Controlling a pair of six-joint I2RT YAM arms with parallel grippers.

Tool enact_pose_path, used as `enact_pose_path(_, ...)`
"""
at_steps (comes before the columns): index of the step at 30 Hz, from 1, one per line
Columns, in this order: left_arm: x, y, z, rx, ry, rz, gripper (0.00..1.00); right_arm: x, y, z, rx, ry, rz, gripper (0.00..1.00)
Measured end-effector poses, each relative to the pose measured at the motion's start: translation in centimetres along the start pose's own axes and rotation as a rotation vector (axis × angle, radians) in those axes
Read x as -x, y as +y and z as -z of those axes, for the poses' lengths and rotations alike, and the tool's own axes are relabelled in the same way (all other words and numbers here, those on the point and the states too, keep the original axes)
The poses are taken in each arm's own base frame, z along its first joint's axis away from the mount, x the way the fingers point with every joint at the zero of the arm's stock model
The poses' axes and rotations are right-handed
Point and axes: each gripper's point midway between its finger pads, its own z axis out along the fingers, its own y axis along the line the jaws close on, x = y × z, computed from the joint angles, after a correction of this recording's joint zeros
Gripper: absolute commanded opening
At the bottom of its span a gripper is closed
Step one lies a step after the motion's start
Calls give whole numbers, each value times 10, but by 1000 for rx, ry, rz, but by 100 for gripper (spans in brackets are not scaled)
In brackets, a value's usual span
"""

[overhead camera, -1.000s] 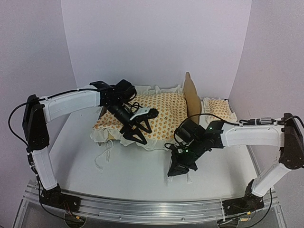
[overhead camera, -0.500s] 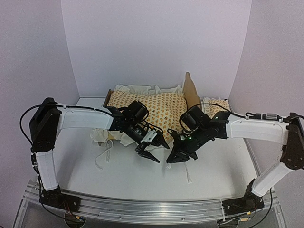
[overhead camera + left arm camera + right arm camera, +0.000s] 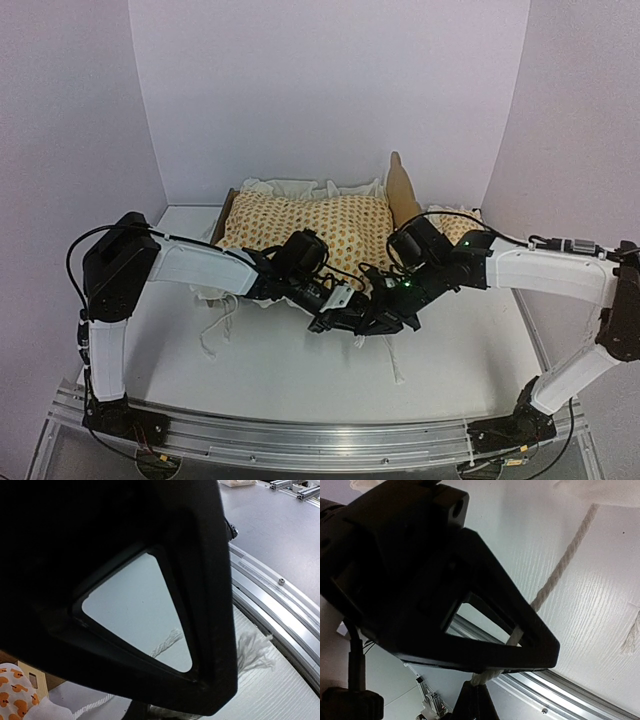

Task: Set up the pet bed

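Bed: pet bed point(image 3: 403, 196) of light plywood, headboard upright;
Arms: low, tips meeting;
Fingers: right gripper point(image 3: 382, 322) pinches white cord point(image 3: 560, 565); left gripper point(image 3: 348, 322) cannot tell

Orange-dotted cream cushion point(image 3: 330, 225) w/ white ruffle point(image 3: 290, 187), tan ply pet bed point(image 3: 403, 195), white table point(image 3: 300, 375).

Soft even light, wrist views dim — sharp

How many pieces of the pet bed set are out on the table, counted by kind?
Plywood pet bed frame: 1
Orange-patterned mattress cushion: 1
Small matching pillow: 1
Total: 3
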Motion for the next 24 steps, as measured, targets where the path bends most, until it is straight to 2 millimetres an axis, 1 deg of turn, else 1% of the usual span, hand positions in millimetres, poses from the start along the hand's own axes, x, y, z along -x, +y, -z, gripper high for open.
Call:
enact_pose_path(1, 1, 2, 0, 6, -2, 6, 0, 2, -1, 1, -3, -6, -2, 8)
enact_pose_path(3, 1, 4, 0, 15, 0, 31, 0, 7, -4, 4, -10, -32, -16, 27)
enact_pose_path(4, 0, 4, 0, 18, 4, 45, 0, 10, -7, 7, -15, -48, -24, 34)
enact_pose_path(7, -2, 6, 0, 28, 18, 72, 0, 18, -20, 20, -36, -122, -69, 49)
enact_pose_path(8, -4, 6, 0, 30, 24, 76, 0, 20, -28, 27, -46, -156, -88, 52)
enact_pose_path(9, -5, 5, 0, 28, 29, 79, 0, 20, -39, 33, -69, -189, -116, 57)
enact_pose_path(10, -7, 4, 1, 26, 34, 81, 0, 20, -54, 41, -106, -236, -152, 62)
enact_pose_path(12, -12, -1, 2, 19, 49, 95, 0, 17, -85, 51, -194, -305, -218, 64)
enact_pose_path(13, -15, -5, 2, 12, 58, 106, 0, 14, -100, 52, -242, -322, -243, 65)
enact_pose_path(15, -20, -10, 3, 4, 71, 123, 0, 9, -129, 48, -347, -329, -276, 67)
enact_pose_path(17, -22, -12, 4, 0, 82, 136, 0, 8, -151, 39, -440, -314, -277, 67)
enact_pose_path(19, -23, -12, 5, -2, 88, 144, 0, 10, -163, 29, -500, -297, -247, 68)
enact_pose_path(22, -25, -14, 6, -6, 97, 155, 0, 12, -167, 11, -531, -268, -191, 68)
enact_pose_path(24, -25, -14, 6, -6, 98, 155, 0, 12, -169, -5, -550, -245, -151, 67)
